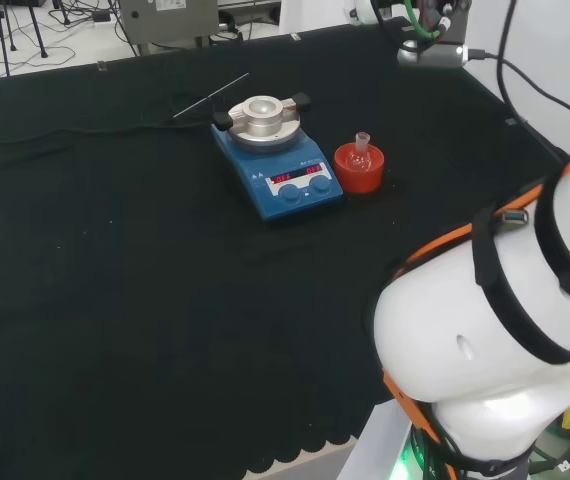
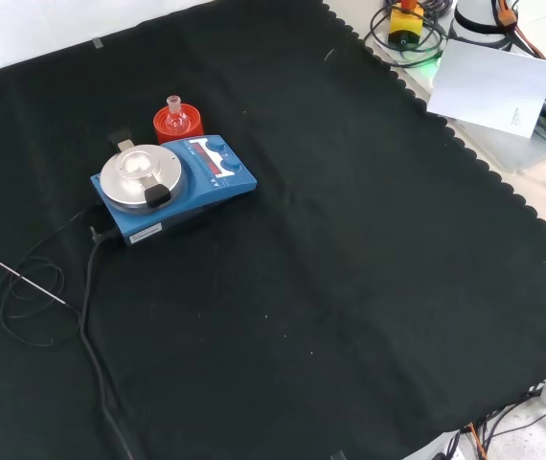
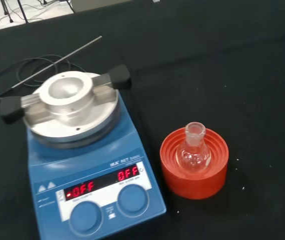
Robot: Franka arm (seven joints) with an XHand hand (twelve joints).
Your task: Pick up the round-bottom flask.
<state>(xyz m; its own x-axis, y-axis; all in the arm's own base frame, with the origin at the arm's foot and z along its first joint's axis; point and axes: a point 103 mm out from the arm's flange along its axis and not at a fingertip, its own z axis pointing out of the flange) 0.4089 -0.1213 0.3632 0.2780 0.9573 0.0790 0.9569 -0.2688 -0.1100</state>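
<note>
Clear round-bottom flask [image 3: 194, 151], one, upright in one red stand [image 3: 194, 170], beside one blue hotplate [image 3: 90, 170], hand's state untellable

The black-cloth bench [image 2: 350, 249] bears a blue hotplate [image 2: 196, 182], a red stand [image 2: 163, 123] and a cable [image 2: 86, 316].

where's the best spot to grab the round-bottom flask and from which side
Probably the neck, from above. The round-bottom flask stands upright in the red ribbed stand, with its bulb sunk in the stand's hollow, so the short neck is the part standing clear. In the head view the blue stirrer plate sits close on its left, so coming straight down or from the right looks least obstructed.
</note>
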